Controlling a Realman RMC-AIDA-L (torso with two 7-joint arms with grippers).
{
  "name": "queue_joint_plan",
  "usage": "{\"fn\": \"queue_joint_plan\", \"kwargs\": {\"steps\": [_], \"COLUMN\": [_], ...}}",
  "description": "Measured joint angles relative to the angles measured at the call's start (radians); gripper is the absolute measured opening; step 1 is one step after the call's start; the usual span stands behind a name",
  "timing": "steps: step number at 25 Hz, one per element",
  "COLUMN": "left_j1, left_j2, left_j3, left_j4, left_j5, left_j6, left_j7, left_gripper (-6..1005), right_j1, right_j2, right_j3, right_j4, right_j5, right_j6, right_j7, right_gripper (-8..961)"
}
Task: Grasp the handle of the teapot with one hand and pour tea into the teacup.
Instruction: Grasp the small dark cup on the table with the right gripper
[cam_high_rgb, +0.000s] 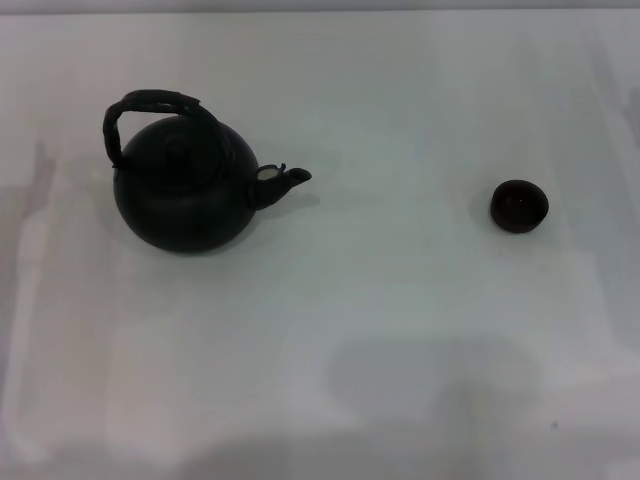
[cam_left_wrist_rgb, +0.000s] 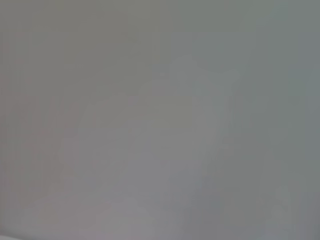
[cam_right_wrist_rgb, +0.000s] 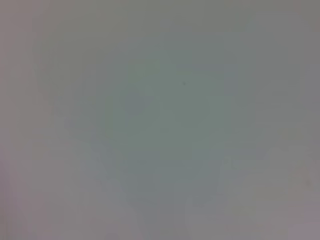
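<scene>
The matte black teapot (cam_high_rgb: 185, 190) stands upright on the white table (cam_high_rgb: 380, 300) at the left, its short spout (cam_high_rgb: 285, 180) pointing right. Its dark arched handle (cam_high_rgb: 150, 105) loops over the top, leaning toward the far left. The tiny dark teacup (cam_high_rgb: 519, 206) stands upright at the right, well apart from the teapot. Neither gripper nor arm shows in the head view. Both wrist views show only bare pale surface.
The white table fills the head view. A faint shadow lies on it near the front edge, below the middle. Nothing else stands on it.
</scene>
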Motion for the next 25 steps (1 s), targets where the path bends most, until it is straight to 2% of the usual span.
{"fn": "queue_joint_plan", "kwargs": {"steps": [4, 5, 6, 7, 13, 18, 21, 22, 23, 25], "left_j1": [0.002, 0.002, 0.001, 0.001, -0.015, -0.025, -0.029, -0.031, -0.031, -0.033], "left_j2": [0.001, 0.001, 0.001, 0.001, 0.003, 0.004, 0.005, 0.005, 0.005, 0.005], "left_j3": [0.0, 0.0, 0.0, 0.0, 0.002, -0.004, -0.006, -0.006, -0.006, -0.006], "left_j4": [-0.002, -0.002, -0.002, -0.002, -0.009, -0.012, -0.014, -0.018, -0.018, -0.026], "left_j5": [0.003, 0.003, 0.003, 0.003, 0.003, 0.003, 0.002, 0.001, 0.001, 0.0], "left_j6": [0.001, 0.001, 0.002, 0.002, 0.003, 0.002, 0.002, 0.002, 0.002, 0.002], "left_j7": [-0.006, -0.006, -0.006, -0.006, -0.006, -0.006, -0.006, -0.006, -0.006, -0.006], "left_gripper": [774, 774, 774, 774, 775, 774, 774, 774, 773, 772], "right_j1": [-0.016, -0.022, -0.034, -0.034, -0.033, 0.0, 0.039, 0.067, 0.067, 0.09], "right_j2": [-0.011, -0.014, -0.016, -0.016, -0.023, -0.024, -0.02, -0.017, -0.017, -0.016], "right_j3": [-0.007, -0.018, -0.055, -0.055, -0.249, -0.37, -0.385, -0.391, -0.391, -0.417], "right_j4": [-0.032, -0.068, -0.157, -0.157, -0.458, -0.699, -0.784, -0.827, -0.827, -0.874], "right_j5": [-0.116, -0.183, -0.303, -0.303, -0.609, -0.917, -1.101, -1.21, -1.21, -1.309], "right_j6": [0.022, 0.023, 0.024, 0.024, -0.001, -0.086, -0.085, -0.072, -0.072, -0.06], "right_j7": [0.184, 0.264, 0.389, 0.389, 0.702, 0.995, 1.131, 1.218, 1.218, 1.31], "right_gripper": [785, 785, 784, 784, 782, 780, 779, 779, 778, 777]}}
